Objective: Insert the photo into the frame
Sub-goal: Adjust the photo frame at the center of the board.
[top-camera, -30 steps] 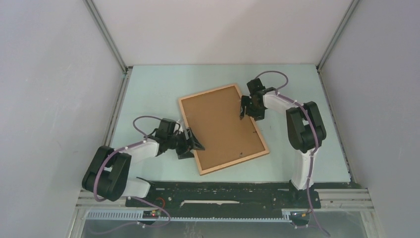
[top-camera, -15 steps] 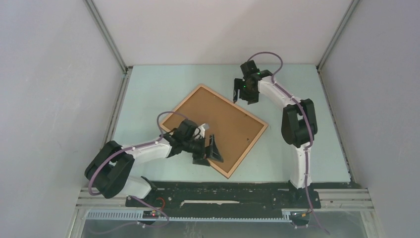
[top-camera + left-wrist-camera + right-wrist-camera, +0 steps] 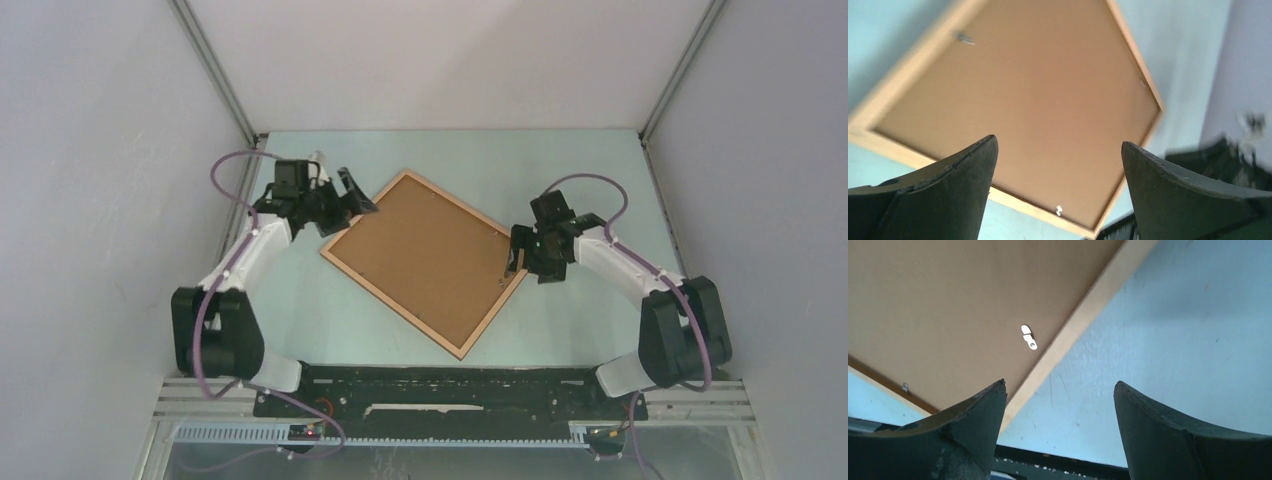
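Observation:
The frame (image 3: pixel 425 260) lies face down in the middle of the table, turned like a diamond, its brown fibreboard back up and thin light-wood edge around it. It also shows in the left wrist view (image 3: pixel 1018 95) and the right wrist view (image 3: pixel 948 305), where a small metal turn clip (image 3: pixel 1029 337) sits near its edge. My left gripper (image 3: pixel 350 197) is open and empty at the frame's far left corner. My right gripper (image 3: pixel 512 258) is open and empty at the frame's right corner, over its edge. The photo is out of view.
The pale green table (image 3: pixel 600 170) is walled by grey panels left, right and behind. A black rail (image 3: pixel 450 385) with the arm bases runs along the near edge.
The frame has stayed put since half a second ago. My left gripper moved from the frame's near edge to its far left corner. My right gripper moved from the far side down to the right corner.

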`<state>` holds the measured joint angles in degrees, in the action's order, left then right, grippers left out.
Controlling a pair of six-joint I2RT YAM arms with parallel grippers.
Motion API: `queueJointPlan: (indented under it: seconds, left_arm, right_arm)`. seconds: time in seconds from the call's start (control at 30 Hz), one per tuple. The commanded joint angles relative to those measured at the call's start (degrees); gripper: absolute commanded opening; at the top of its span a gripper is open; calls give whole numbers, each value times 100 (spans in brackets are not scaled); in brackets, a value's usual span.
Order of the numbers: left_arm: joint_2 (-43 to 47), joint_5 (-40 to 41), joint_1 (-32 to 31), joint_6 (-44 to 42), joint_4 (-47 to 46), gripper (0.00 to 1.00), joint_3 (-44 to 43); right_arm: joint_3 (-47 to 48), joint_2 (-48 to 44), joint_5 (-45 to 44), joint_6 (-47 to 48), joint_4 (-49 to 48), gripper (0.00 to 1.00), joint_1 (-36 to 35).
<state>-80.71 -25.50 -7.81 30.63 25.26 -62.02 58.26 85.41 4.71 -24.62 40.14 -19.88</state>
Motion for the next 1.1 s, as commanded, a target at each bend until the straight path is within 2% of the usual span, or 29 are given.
queueJointPlan:
  seconds: [0.0,0.1,0.2,0.27,0.57,0.67,0.83,0.9,1.07]
  left_arm:
    - [-807,807,701,540,-195,100,-277]
    - [-1454,1143,847,317,-182,100,-615]
    - [-2363,569,1107,-260,427,100,-1482]
    - [-2812,504,1150,-449,798,100,-1858]
    - [-2910,846,1141,-547,416,100,-1538]
    - [-3097,512,1148,-394,484,100,-1489]
    - [-2620,-539,1134,617,-477,100,-173]
    - [-2292,-716,1137,894,-734,100,290]
    - [-1653,-587,1149,604,-408,100,642]
  right_arm:
    - [-689,-524,410,-541,-683,86,149]
    - [-942,-634,457,-698,-867,87,138]
    - [-984,-580,294,-765,-854,87,3]
    - [-983,-467,196,-798,-900,87,-109]
    - [-926,193,311,-869,-1264,85,-197]
    - [-930,327,365,-919,-1356,84,-200]
    - [-697,488,319,-907,-1319,82,-187]
    - [-548,617,234,-876,-1222,81,-191]
    - [-365,725,-98,-869,-1045,77,-200]
